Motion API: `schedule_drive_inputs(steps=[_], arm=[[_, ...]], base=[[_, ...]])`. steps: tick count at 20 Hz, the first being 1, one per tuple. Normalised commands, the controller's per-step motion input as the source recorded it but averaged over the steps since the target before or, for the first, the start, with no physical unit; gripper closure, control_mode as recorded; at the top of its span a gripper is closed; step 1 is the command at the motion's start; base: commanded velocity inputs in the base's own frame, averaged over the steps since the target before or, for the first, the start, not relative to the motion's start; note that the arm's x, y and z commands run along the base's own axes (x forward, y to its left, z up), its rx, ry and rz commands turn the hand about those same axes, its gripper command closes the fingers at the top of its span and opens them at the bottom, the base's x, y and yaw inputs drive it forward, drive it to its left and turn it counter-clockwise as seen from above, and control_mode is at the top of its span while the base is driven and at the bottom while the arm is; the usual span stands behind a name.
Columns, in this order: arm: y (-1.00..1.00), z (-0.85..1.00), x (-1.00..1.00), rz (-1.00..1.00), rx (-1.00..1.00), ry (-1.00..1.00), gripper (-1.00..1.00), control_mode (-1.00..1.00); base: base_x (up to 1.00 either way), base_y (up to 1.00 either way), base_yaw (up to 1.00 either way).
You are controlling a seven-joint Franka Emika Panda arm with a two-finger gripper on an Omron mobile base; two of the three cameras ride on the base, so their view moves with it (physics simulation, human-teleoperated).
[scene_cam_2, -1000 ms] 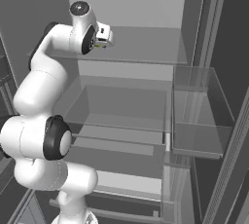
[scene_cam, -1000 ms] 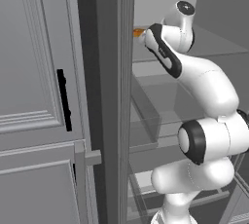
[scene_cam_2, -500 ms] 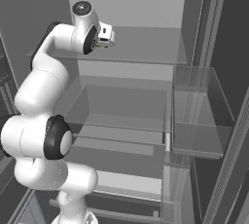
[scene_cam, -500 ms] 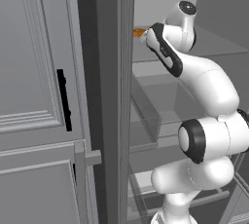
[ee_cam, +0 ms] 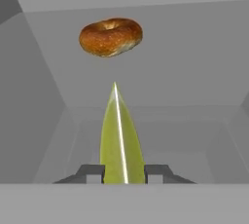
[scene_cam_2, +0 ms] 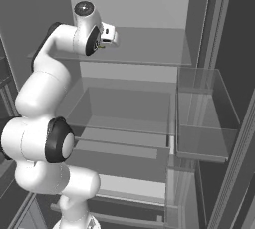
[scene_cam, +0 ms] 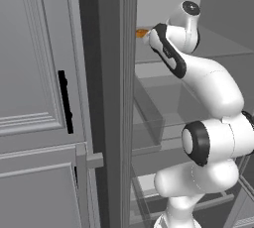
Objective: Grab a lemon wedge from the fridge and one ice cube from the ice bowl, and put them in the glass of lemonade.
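In the hand view the lemon wedge stands as a narrow yellow-green sliver with a pale edge. My gripper is shut on it, one dark fingertip pressed against each side. The wedge rests on the top glass shelf of the fridge, whose doors stand wide. My hand reaches in over the left end of that shelf. The ice bowl and the glass of lemonade are out of view.
A brown bagel lies on the same shelf just beyond the wedge, and shows as an orange bit past my wrist. Lower glass shelves and a clear door bin sit below. Grey panelled cabinets stand left.
The jaws have closed from wide open onto the lemon wedge. The arm has barely moved, only shifting slightly to the right.
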Motion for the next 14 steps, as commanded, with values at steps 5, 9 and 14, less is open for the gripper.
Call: schedule_drive_inputs(steps=[5, 9, 14], arm=[[0.00, 0.00, -0.09, -0.01, 0.00, -0.09, 1.00, -1.00], [-0.18, 0.04, -0.88, -0.01, 0.09, -0.30, 1.00, -1.00], [-0.40, 0.20, -1.00, -0.01, 0.22, -0.57, 1.00, -1.00]], base=[[0.00, 0.00, 0.00], [0.00, 0.00, 0.00], [0.00, 0.00, 0.00]])
